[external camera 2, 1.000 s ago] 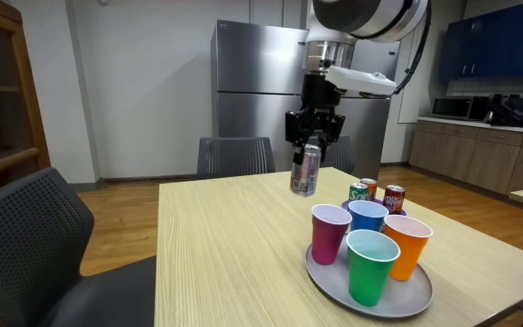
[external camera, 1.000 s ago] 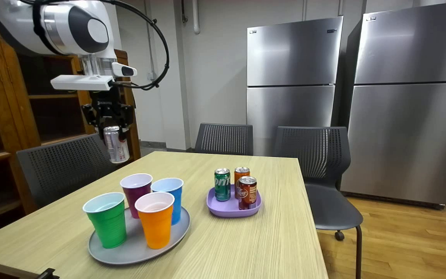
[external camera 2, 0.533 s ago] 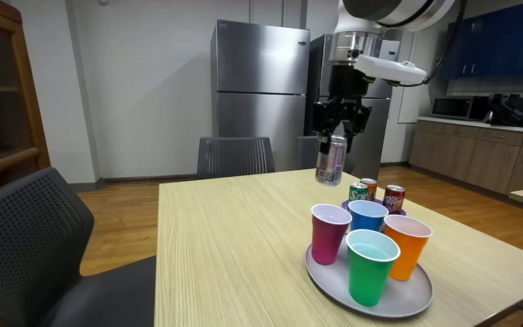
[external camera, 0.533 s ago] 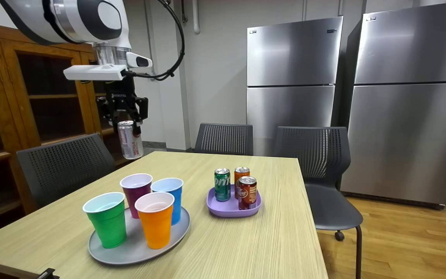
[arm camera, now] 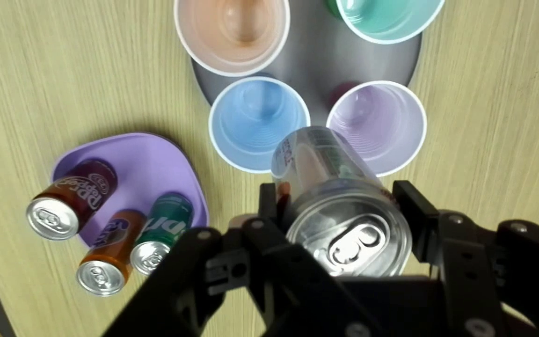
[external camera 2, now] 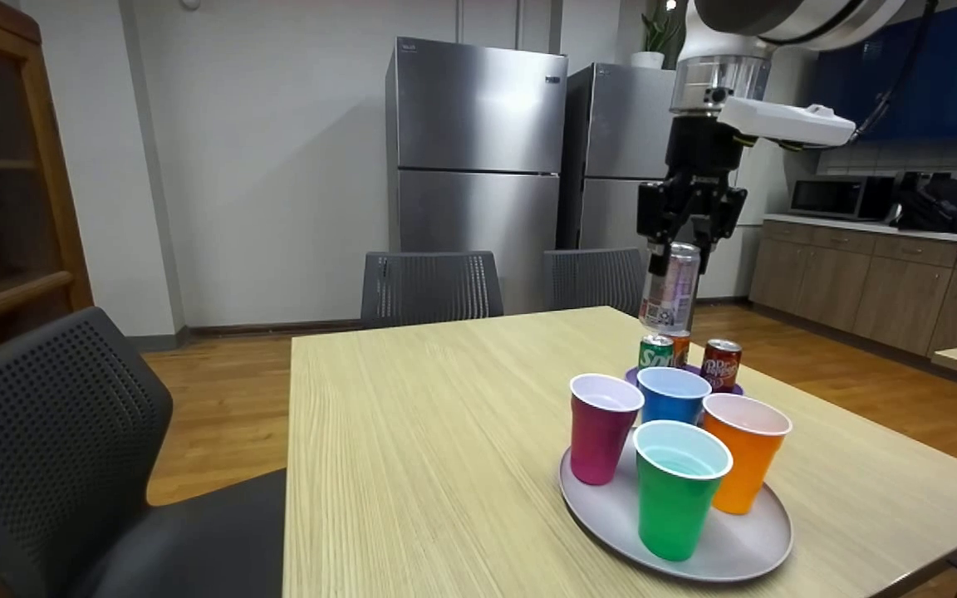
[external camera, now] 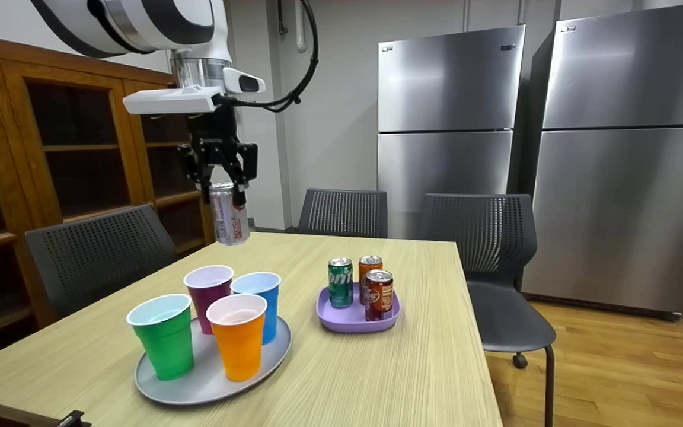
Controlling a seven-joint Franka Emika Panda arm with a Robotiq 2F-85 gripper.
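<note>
The silver can (external camera: 230, 219) is clasped near its top by the hand (external camera 2: 681, 259), slightly tilted, and suspended above the table (external camera: 424, 367). Judged: grasp and lift completed; set-down and release not yet made. On the grey plate (external camera: 205, 386), the purple cup (external camera: 201, 302), blue cup (external camera: 267, 303), orange cup (external camera: 241, 347) and green cup (external camera: 169, 347) are stood; in the purple tray (external camera: 347, 325), the green can (external camera: 340, 287), orange can (arm camera: 119, 238) and dark red can (external camera: 379, 296) are held upright. Against the earlier frame, the silver can has been carried nearer the purple tray; all else appears undisturbed.

Both exterior views look across the table (external camera: 377, 373).
</note>
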